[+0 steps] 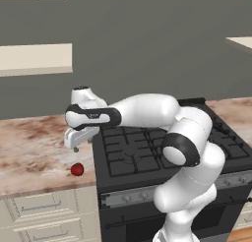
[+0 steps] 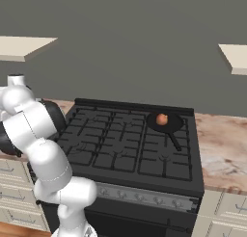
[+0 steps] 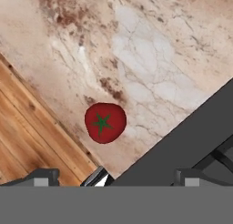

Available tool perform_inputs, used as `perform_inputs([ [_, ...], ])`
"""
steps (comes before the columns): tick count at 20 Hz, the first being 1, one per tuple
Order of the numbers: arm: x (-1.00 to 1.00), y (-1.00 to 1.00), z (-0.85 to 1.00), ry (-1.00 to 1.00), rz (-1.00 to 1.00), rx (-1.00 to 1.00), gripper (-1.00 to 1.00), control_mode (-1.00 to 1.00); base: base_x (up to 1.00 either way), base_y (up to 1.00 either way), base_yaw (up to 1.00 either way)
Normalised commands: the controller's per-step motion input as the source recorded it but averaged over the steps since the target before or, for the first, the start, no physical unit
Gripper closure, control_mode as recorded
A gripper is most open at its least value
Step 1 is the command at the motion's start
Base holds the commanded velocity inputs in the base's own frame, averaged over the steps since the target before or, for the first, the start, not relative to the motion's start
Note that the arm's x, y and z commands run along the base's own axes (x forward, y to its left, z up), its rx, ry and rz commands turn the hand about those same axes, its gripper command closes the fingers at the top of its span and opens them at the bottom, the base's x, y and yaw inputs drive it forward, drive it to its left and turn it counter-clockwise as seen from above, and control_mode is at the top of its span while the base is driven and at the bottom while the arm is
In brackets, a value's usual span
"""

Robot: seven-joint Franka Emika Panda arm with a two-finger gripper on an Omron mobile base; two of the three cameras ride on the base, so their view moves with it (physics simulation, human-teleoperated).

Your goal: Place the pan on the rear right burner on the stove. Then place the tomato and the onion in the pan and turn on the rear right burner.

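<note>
The end effector (image 1: 75,148), fingers apart, hovers over the tomato (image 1: 77,169) on the surface (image 1: 29,147) left of the stove (image 1: 147,152).

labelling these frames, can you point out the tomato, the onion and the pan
tomato (image 3: 105,122): hand view, on the green star at its top.
onion (image 2: 162,119): right base view, middle of the ball, sitting in the pan.
pan (image 2: 174,125): right base view, on its black rim right of the onion.

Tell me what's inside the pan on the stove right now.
The onion sits inside the pan on the rear right burner. The tomato lies on the counter. The pan floor under the onion is hidden.
</note>
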Motion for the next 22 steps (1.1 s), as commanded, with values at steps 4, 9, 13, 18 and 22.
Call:
perform_inputs([
  [4,0.00,0.00,-0.03,-0.05,0.00,0.01,-1.00,-1.00,0.00,0.00,0.00],
  [9,0.00,0.00,0.00,-0.02,-0.01,0.03,-1.00,-1.00,0.00,0.00,0.00],
  [13,0.00,0.04,0.00,0.00,-0.01,0.04,-1.00,-1.00,0.00,0.00,0.00],
  [18,0.00,0.06,-0.02,0.00,-0.02,0.04,-1.00,-1.00,0.00,0.00,0.00],
  [22,0.00,0.11,-0.14,0.01,-0.01,0.00,-1.00,-1.00,0.00,0.00,0.00],
])
